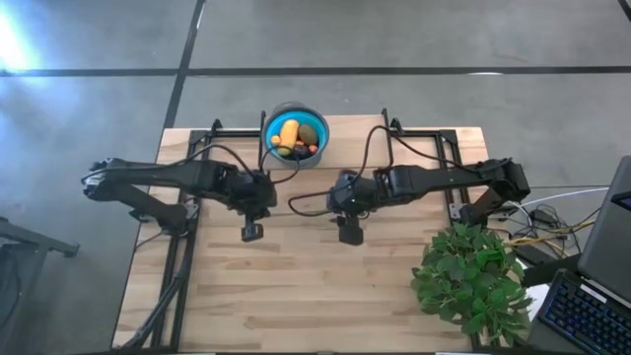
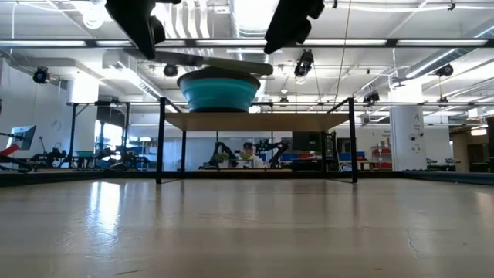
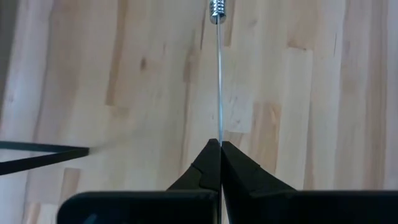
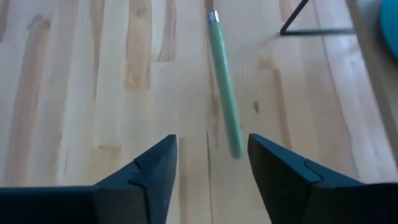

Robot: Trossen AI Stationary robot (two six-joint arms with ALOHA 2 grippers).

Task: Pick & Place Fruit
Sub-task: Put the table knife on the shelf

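The fruit lies in the blue bowl (image 1: 268, 126) at the table's far middle: an orange-yellow piece (image 1: 288, 133), an olive-green one (image 1: 308, 133) and small red-orange ones (image 1: 311, 148). In the low view the bowl (image 2: 219, 91) stands on a raised wooden shelf (image 2: 255, 120). My left gripper (image 1: 268, 195) is shut on the thin metal part of the green-handled utensil (image 2: 208, 62), which hangs high above the table between both grippers. My right gripper (image 4: 211, 155) is open. Its fingers stand on either side of the green handle's free end (image 4: 234, 144) without plainly touching it. My left gripper pinches the utensil's thin metal blade (image 3: 219, 132) between its two shut fingers. The blade shows edge-on and runs straight on from the fingertips to the silver ferrule (image 3: 217, 9), so the fingers lie along it. The fingers slant down toward the table's right. The utensil is lifted clear of the table.
A black metal frame (image 1: 449, 158) carries the shelf along the table's far edge. A leafy green plant (image 1: 468, 276) stands at the near right corner, with a keyboard (image 1: 582, 311) and cables beyond the right edge. Bare wood lies below both grippers toward the near edge.
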